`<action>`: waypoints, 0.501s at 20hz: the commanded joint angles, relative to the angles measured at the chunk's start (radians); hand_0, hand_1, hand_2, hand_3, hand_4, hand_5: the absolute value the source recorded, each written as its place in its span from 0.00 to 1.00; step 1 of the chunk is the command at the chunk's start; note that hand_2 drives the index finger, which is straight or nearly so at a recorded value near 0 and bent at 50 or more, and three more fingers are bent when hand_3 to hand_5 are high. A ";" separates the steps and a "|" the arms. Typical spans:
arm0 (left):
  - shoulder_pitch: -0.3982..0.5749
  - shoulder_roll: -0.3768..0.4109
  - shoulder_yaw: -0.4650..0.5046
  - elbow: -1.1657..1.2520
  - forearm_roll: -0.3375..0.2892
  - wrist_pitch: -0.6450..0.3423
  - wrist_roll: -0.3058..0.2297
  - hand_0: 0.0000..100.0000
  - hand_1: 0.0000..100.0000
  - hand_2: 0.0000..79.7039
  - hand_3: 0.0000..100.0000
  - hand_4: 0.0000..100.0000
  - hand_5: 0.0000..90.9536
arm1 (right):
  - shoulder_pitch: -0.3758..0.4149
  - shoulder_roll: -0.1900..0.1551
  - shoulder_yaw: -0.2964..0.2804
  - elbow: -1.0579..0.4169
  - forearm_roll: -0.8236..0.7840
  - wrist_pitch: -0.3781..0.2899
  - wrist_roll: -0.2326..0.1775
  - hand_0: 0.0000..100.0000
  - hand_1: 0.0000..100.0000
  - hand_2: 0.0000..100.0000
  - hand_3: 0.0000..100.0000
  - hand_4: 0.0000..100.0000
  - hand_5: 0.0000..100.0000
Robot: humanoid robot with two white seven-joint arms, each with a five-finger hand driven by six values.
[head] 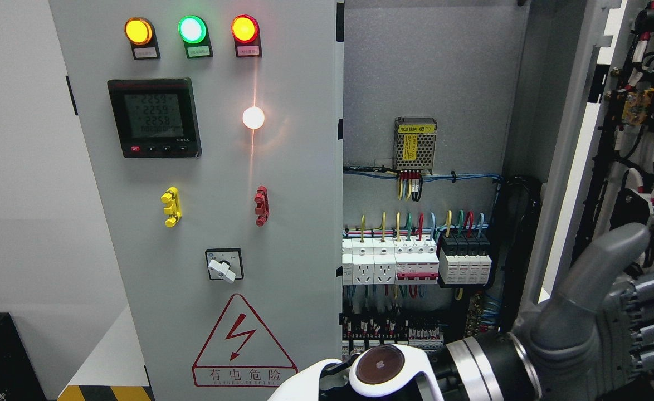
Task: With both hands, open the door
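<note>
A grey sheet-metal cabinet door (561, 167) stands swung open at right, exposing wiring. One grey robot hand (611, 323), arm entering bottom centre, reaches toward its edge; grip unclear. Likely stiff, light on hinges; best held by the edge.

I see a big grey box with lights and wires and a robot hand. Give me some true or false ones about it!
1. Three round lights glow along the top of the left door. True.
2. The right side of the box is shut. False: the right door is swung open, showing the wires inside.
3. The triangle sign with a lightning bolt is near the bottom of the left door. True.
4. The robot hand is holding the yellow handle. False: it is at the lower right, beside the open door.
5. The little screen is dark. False: it shows numbers.
</note>
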 commanded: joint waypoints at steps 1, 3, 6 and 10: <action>-0.017 -0.085 -0.014 0.089 -0.021 0.001 0.000 0.00 0.00 0.00 0.00 0.00 0.00 | 0.000 0.000 0.000 0.000 -0.009 0.000 0.000 0.19 0.00 0.00 0.00 0.00 0.00; -0.024 -0.085 -0.014 0.111 -0.021 0.001 0.000 0.00 0.00 0.00 0.00 0.00 0.00 | 0.000 0.000 0.000 0.000 -0.009 0.000 0.000 0.19 0.00 0.00 0.00 0.00 0.00; -0.046 -0.088 -0.016 0.134 -0.024 -0.002 0.000 0.00 0.00 0.00 0.00 0.00 0.00 | 0.000 0.000 0.000 0.000 -0.009 0.000 0.001 0.19 0.00 0.00 0.00 0.00 0.00; -0.061 -0.088 -0.051 0.134 -0.024 -0.006 0.000 0.00 0.00 0.00 0.00 0.00 0.00 | 0.000 0.000 0.000 0.000 -0.009 0.000 0.000 0.19 0.00 0.00 0.00 0.00 0.00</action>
